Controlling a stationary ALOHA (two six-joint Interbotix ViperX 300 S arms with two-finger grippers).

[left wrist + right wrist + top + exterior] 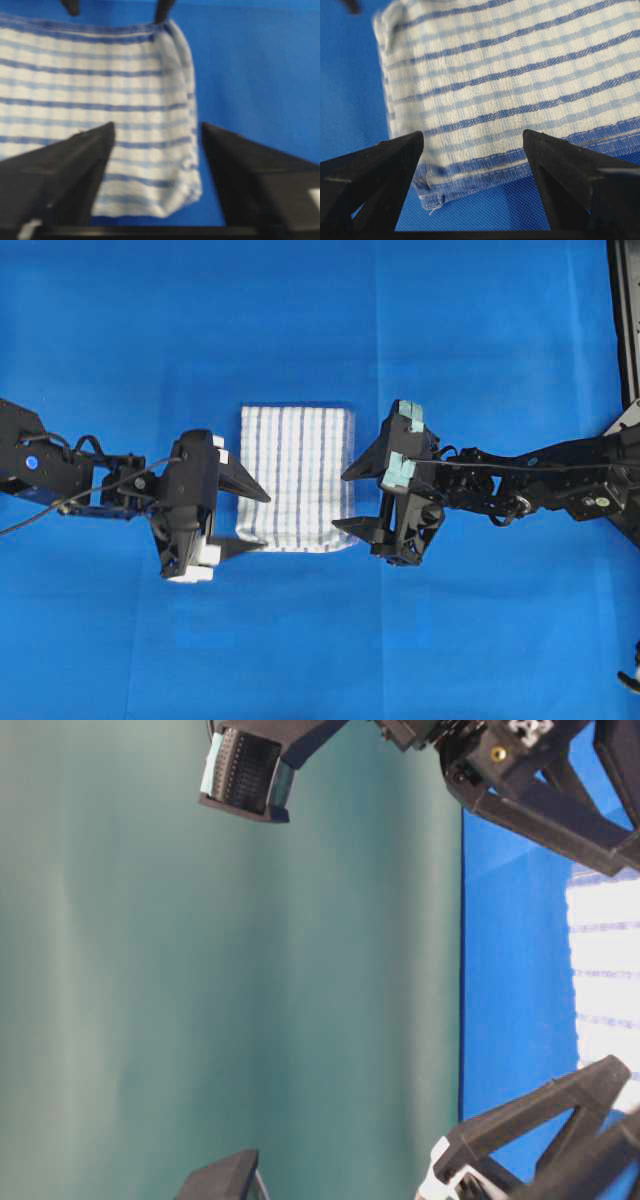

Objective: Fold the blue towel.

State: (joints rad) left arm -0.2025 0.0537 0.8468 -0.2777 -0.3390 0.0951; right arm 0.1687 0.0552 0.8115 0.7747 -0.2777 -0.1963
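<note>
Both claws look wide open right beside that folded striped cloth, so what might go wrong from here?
Two things, I'd guess. The left gripper and the right gripper flank the white woven towel with blue stripes, with open jaws over its edges; either could snag an edge when pulling away and drag the fold open. Also, in the left wrist view a corner bulges loosely, so the layers may slip apart on the blue table covering.

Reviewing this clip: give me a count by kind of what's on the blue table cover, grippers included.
Towel: 1, striped, folded, lying between the grippers
Grippers: 2, left gripper and right gripper, both open and holding nothing
Table cover: 1, plain blue
Total: 4
</note>
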